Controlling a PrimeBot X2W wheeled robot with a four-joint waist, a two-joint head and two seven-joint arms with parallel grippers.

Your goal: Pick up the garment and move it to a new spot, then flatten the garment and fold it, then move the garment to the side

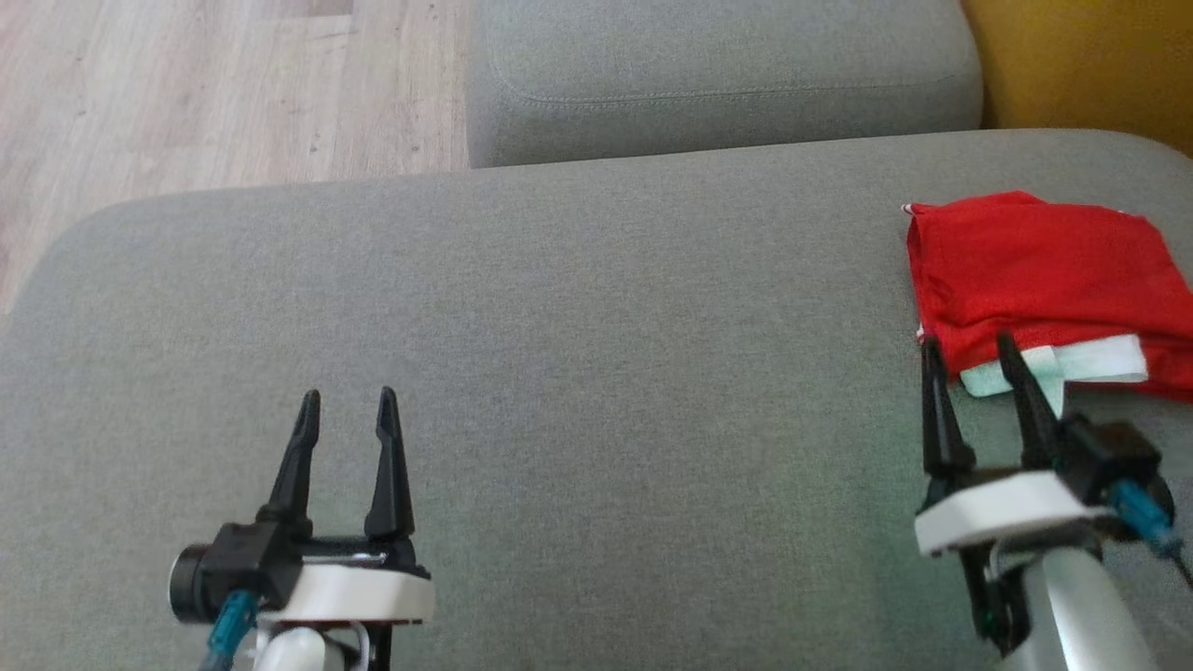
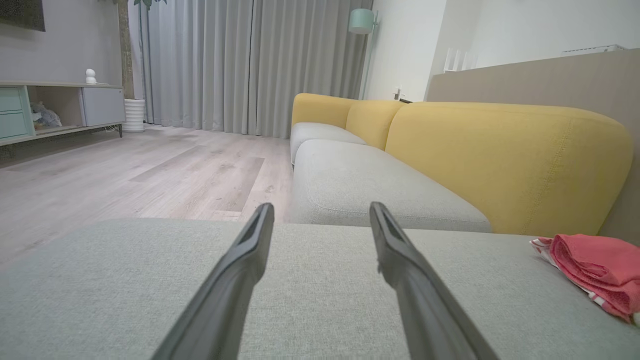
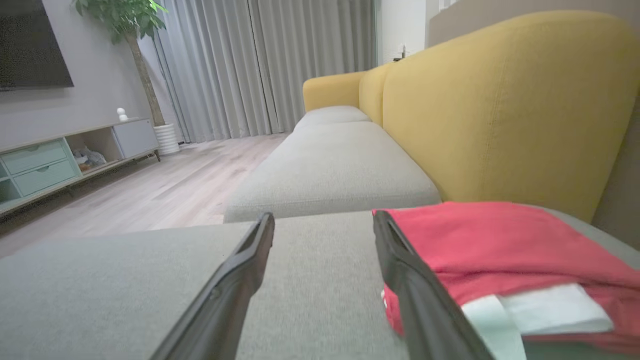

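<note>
The garment (image 1: 1044,270) is red with a white part at its near edge, lying folded at the far right of the grey cushion (image 1: 559,354). It also shows as a red bundle (image 2: 595,270) in the left wrist view and close by (image 3: 500,250) in the right wrist view. My right gripper (image 1: 969,349) is open, its fingertips at the garment's near left corner, nothing between the fingers. My left gripper (image 1: 347,401) is open and empty over bare cushion at the lower left, well apart from the garment.
A second grey seat cushion (image 1: 718,75) lies beyond the one in front. The yellow sofa back (image 1: 1090,65) rises at the right. Pale wood floor (image 1: 186,93) lies to the left. A low cabinet (image 2: 55,110) and grey curtains (image 2: 240,65) stand far off.
</note>
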